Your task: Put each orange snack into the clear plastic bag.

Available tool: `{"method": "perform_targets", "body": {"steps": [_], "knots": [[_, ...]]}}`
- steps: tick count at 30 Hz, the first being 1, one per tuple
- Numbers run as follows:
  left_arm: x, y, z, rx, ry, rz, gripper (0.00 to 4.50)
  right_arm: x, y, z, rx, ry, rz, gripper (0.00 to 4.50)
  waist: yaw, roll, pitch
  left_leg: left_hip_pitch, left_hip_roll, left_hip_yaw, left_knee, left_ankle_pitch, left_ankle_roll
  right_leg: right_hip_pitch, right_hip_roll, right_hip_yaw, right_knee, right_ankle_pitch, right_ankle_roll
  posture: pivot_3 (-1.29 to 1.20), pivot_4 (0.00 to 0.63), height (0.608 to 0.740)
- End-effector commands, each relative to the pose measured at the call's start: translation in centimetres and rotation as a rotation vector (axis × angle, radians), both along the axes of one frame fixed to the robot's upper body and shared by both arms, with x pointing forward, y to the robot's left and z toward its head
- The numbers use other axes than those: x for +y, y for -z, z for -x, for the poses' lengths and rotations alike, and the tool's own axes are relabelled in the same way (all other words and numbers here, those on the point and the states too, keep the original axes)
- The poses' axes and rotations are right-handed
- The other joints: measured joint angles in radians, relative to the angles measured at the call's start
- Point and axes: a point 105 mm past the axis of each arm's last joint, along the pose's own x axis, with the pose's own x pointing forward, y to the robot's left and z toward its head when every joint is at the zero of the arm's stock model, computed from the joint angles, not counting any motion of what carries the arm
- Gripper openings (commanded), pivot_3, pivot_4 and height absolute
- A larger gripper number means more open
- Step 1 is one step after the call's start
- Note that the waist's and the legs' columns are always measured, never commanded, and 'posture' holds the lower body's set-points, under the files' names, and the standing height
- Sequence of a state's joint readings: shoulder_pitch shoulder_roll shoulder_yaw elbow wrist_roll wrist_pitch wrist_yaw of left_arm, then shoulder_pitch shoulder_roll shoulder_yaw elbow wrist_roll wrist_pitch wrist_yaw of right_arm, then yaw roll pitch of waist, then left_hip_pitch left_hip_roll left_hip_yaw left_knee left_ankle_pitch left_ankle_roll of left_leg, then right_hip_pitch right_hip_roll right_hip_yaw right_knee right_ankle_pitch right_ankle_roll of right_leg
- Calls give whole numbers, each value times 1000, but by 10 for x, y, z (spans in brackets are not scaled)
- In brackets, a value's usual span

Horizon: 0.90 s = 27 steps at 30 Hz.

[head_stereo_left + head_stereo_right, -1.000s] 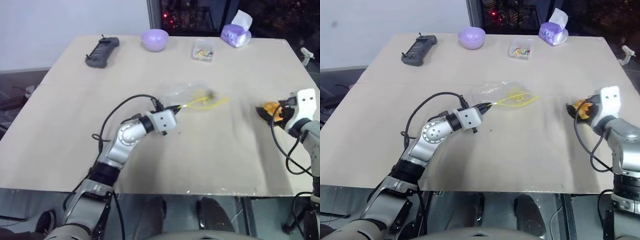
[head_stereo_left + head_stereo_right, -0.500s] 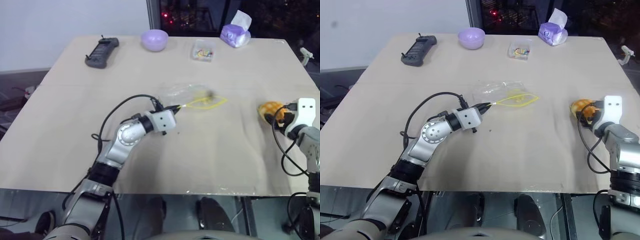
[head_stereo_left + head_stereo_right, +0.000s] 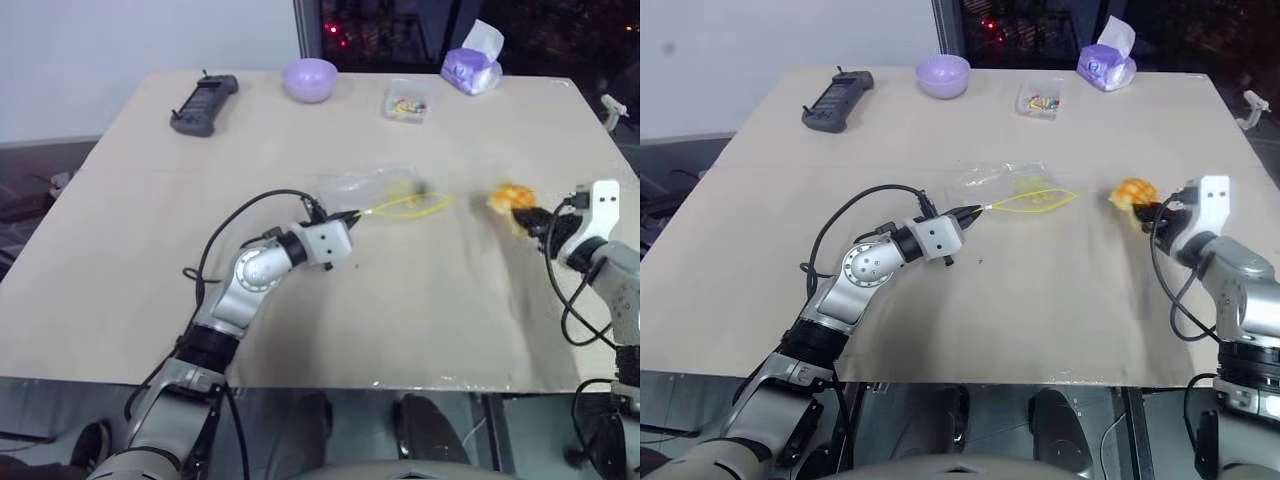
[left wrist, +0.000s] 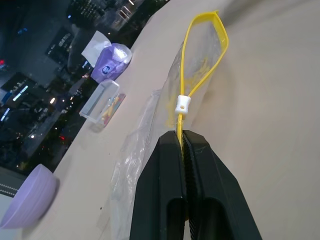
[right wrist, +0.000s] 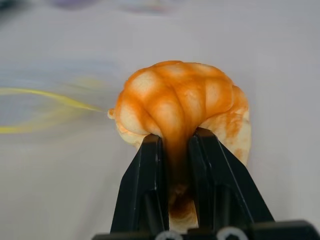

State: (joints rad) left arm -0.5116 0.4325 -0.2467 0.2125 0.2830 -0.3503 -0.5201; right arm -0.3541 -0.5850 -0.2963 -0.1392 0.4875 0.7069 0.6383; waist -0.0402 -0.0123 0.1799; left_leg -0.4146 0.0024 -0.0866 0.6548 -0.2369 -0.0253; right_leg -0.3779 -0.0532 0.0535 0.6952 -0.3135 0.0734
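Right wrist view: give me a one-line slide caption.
Right gripper shut on the orange snack, squeezing its soft middle, with the clear plastic bag's yellow strip lying beyond.

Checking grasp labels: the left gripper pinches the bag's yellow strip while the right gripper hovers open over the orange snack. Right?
Not quite. The right gripper is shut on the orange snack, squeezing it, as the right wrist view shows. The left gripper does pinch the clear plastic bag by its yellow strip.

Tan table: remote, purple bowl (far edge), clear bag.
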Motion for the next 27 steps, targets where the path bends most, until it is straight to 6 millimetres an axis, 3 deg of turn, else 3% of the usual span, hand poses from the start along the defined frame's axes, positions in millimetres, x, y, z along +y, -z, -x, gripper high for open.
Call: {"method": "perform_targets", "body": {"steps": [1, 5, 11, 18, 27], "knots": [[-7, -12, 4, -45, 29, 9, 0, 35, -16, 18, -42, -194, 9, 615, 0, 0, 0, 0, 0, 0, 0, 0, 0, 0, 0, 0, 0, 0, 0, 0, 150, 740], [-7, -12, 3, -45, 31, 8, 0, 69, -26, 26, -68, -367, 25, 615, -1, 0, 0, 0, 0, 0, 0, 0, 0, 0, 0, 0, 0, 0, 0, 0, 150, 740], [-9, -15, 4, -54, 37, 7, 0, 95, -25, 29, -58, -490, 75, 615, 1, 0, 0, 0, 0, -1, 0, 0, 0, 0, 0, -1, 0, 0, 0, 0, 150, 740], [-9, -17, 6, -61, 36, 10, 0, 99, -13, 27, -20, -530, 125, 615, 2, 0, 0, 0, 0, -1, 0, 0, 0, 0, 0, -1, 0, 0, 0, 0, 150, 740], [-12, -19, 7, -73, 52, -4, 0, 85, -1, 12, 14, -472, 181, 615, 2, 0, 0, 0, 0, -1, 0, 0, 0, 0, 0, -1, 0, 0, 0, 0, 150, 740]]}}
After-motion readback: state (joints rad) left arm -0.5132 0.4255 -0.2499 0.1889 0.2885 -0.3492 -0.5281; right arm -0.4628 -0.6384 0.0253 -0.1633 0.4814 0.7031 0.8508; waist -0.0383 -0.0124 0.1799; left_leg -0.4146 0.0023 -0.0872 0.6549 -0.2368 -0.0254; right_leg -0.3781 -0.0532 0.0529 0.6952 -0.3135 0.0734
